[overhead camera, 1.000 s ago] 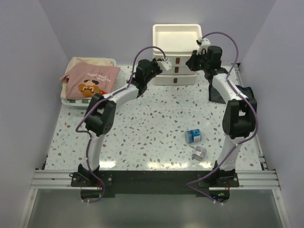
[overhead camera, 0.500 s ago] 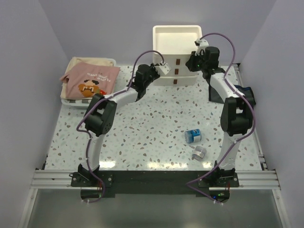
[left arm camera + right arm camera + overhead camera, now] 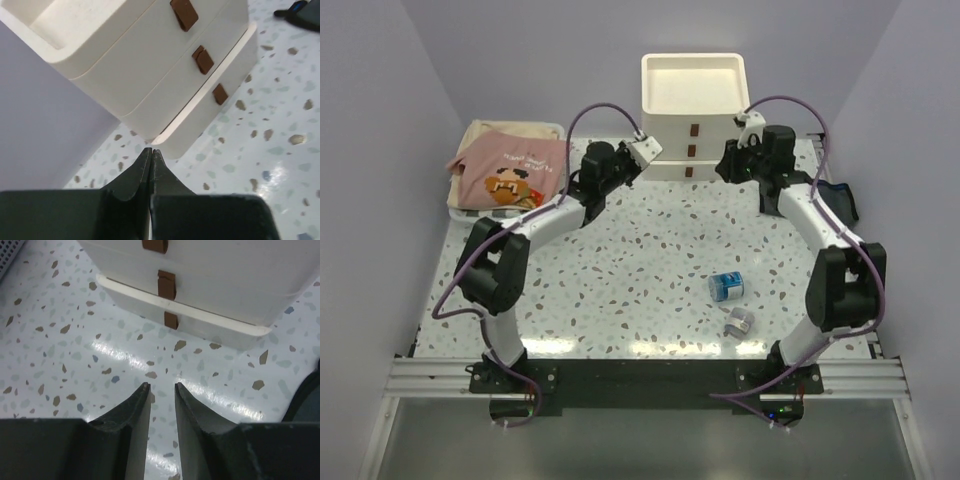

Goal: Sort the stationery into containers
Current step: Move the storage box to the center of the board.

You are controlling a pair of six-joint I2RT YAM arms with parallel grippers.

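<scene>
One drawer unit (image 3: 692, 85), cream-white, at the back of the table (image 3: 620, 260): three drawers, three brown handles (image 3: 166, 284) in a column down the front, tray-like top. Lowest drawer front a little proud of the two above it.

Off the unit's front left corner: left gripper (image 3: 151, 151), pressed tip to tip, clasping nothing.

Off the unit's front right corner: right gripper (image 3: 159, 386), fingers parted by a narrow gap, nothing between them, over bare speckled table just in front of the lowest drawer.

Well in front of the unit, toward its right side: two small rolls, one blue roll (image 3: 726, 286) and one grey roll (image 3: 739, 322), near each other but apart, the grey one farther from the unit.

Right of the unit, near the table's edge: one dark pouch (image 3: 302, 15), lying flat, only partly in view.

Left of the unit: one white basket (image 3: 460, 210) under a pink cloth (image 3: 515, 170).
</scene>
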